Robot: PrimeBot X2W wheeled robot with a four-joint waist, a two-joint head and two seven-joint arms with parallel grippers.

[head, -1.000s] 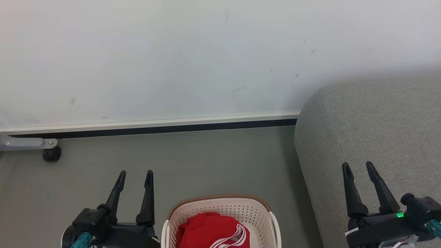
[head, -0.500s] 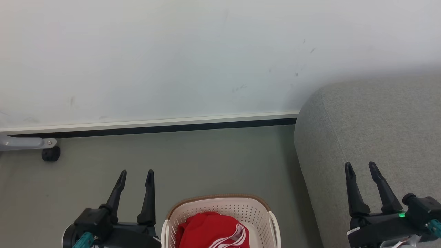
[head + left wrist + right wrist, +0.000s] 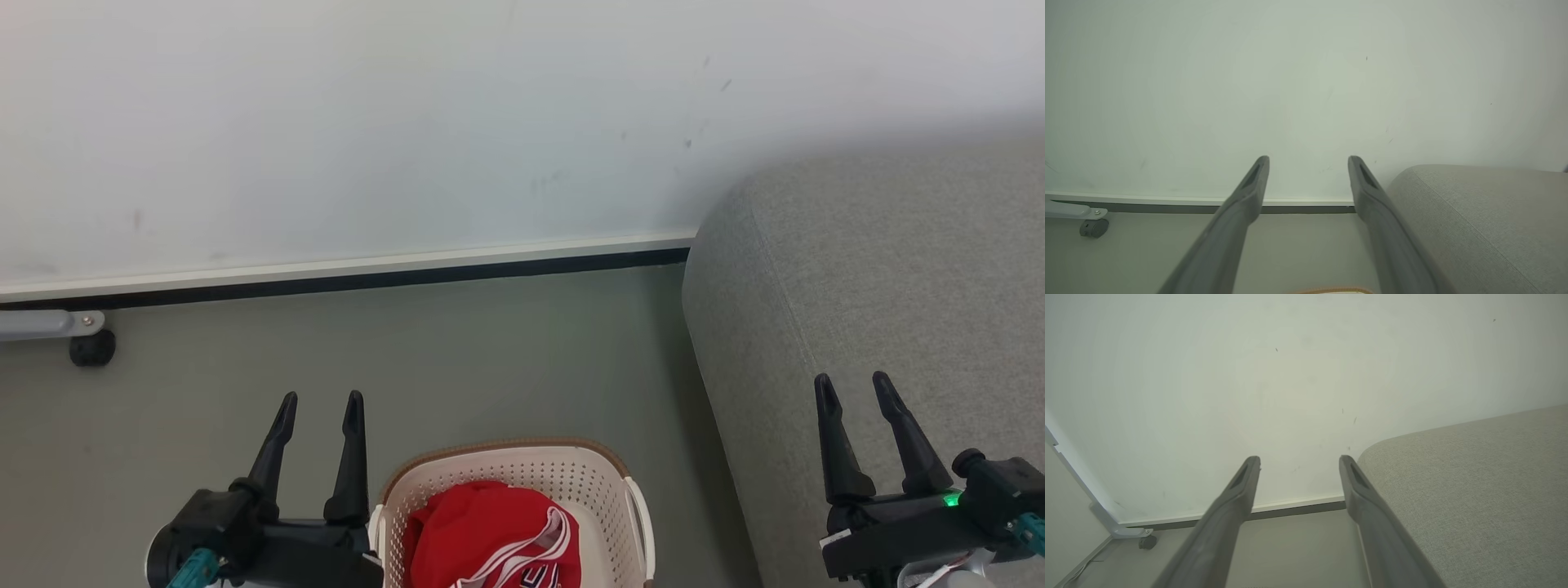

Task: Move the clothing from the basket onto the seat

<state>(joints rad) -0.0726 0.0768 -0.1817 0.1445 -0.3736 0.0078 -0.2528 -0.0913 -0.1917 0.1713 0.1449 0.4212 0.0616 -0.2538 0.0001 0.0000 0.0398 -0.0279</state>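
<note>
Grey woven seat (image 3: pixel 882 286) at right, the cream perforated basket (image 3: pixel 506 469) on the floor beside it holding the red clothing (image 3: pixel 482 531), flanked by left gripper (image 3: pixel 320 400) and right gripper (image 3: pixel 853 382), both spread and empty.

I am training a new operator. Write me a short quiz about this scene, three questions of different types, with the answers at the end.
1. True or false: the red clothing lies inside the basket.
2. The left end effector is: A) open and empty, B) shut on cloth, C) resting on the seat.
3. Fill in: the grey seat stands on the robot's ____ side.
Key: 1 true; 2 A; 3 right.
</note>
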